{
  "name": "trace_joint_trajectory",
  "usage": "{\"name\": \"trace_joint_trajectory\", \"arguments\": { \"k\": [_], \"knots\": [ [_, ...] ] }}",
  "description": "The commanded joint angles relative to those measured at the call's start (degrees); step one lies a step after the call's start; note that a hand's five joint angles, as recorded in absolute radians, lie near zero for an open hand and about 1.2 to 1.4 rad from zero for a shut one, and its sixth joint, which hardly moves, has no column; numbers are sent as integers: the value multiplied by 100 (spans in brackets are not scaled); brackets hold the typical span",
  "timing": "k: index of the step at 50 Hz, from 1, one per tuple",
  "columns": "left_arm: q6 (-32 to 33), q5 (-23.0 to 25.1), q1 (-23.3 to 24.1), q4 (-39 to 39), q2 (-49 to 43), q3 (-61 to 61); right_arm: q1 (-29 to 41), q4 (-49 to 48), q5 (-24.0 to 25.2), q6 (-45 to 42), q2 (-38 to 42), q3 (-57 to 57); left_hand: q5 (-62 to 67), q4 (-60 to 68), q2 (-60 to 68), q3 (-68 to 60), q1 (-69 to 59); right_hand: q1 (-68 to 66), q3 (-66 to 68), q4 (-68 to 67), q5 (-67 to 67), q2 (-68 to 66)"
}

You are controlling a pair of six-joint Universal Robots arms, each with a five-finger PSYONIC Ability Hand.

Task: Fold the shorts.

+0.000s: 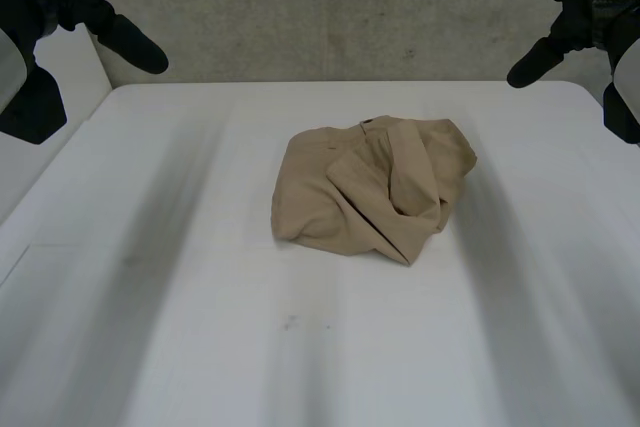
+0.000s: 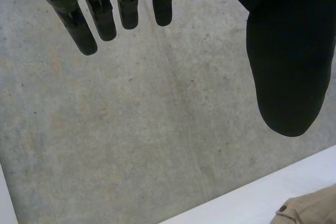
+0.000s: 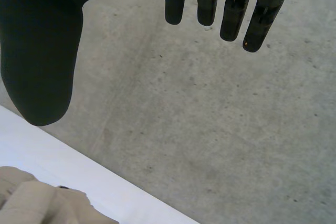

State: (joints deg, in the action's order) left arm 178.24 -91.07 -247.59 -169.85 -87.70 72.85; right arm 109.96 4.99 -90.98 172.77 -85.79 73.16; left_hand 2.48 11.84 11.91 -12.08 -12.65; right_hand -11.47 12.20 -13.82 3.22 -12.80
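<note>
From the head view I have the whole heap in sight: the tan cotton shorts (image 1: pixel 372 187) lie crumpled in a loose mound near the middle of the white surface (image 1: pixel 200 297), a little toward its far edge, with one leg flopped over the rest and the waistband turned to the far side. Neither hand touches them. My left hand (image 1: pixel 85 2) hangs above the far left corner and my right hand (image 1: pixel 575 7) above the far right corner, both well apart from the cloth.

The wrist views give me what the head view cannot, the set of the fingers. In the left wrist view the black fingers (image 2: pixel 100 9) reach out straight and slightly spread, the thumb (image 2: pixel 289 66) standing off to one side, nothing between them. Past the thumb I catch a corner of the shorts with a small dark button (image 2: pixel 283 209) on it, lying on the surface's far edge strip. The right wrist view matches: fingers (image 3: pixel 231 9) straight and parted, thumb (image 3: pixel 42 61) held wide, empty, with a rumpled tan fold beyond the thumb.

Beyond the surface lies a grey, mottled concrete floor (image 1: pixel 330 7). Soft grey shading runs in bands along the surface on both sides of the heap.
</note>
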Motion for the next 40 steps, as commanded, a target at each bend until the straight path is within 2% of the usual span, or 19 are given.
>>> {"name": "trace_joint_trajectory", "arguments": {
  "k": [1, 12, 16, 19, 20, 24, 27, 32, 36, 40],
  "knots": [
    [9, 11, 0, 66, -134, -8, 26, 55, -69, -156, 71, -39, -226, -163, -169, 187, 244, 147, -220, 382, -322, 280],
    [9, 11, 9, 74, -310, 1, -18, 63, -78, -279, 79, -21, -248, -184, -191, 208, 265, 147, -220, 382, -322, 280],
    [35, 28, 18, 39, -345, 89, -18, 98, 54, -375, 123, -38, -248, -184, -191, 208, 265, 147, -220, 382, -322, 280],
    [123, 37, 79, 22, -467, 167, -1, 308, 334, -708, 185, -56, -248, -184, -191, 208, 265, 147, -220, 382, -322, 280],
    [167, 37, 106, 13, -511, 185, -1, 631, 570, -1092, 315, -82, -243, -180, -186, 204, 261, 147, -220, 382, -322, 280],
    [536, 98, 334, -31, -924, 291, -1, 1581, 976, -2183, 877, -65, -92, -29, -35, 52, 110, 147, -220, 382, -322, 280],
    [826, 151, 501, -127, -1416, 414, 61, 1786, 1012, -2441, 1063, 58, 26, 89, 83, -66, -8, 147, -220, 382, -322, 280],
    [923, 134, 879, -478, -2469, 519, -1, 1313, 1012, -2344, 1099, 760, 562, 626, 619, -602, -545, 147, -220, 382, -322, 280],
    [914, 143, 932, -707, -3181, 502, -18, 618, 1047, -2344, 1117, 1498, 1268, 1331, 1325, -1308, -1250, 147, -220, 382, -322, 280],
    [932, 151, 950, -1145, -3823, 414, -18, -41, 1083, -2353, 1134, 2166, 1338, 1402, 1395, -1378, -1321, 147, -220, 382, -322, 280]
  ]
}}
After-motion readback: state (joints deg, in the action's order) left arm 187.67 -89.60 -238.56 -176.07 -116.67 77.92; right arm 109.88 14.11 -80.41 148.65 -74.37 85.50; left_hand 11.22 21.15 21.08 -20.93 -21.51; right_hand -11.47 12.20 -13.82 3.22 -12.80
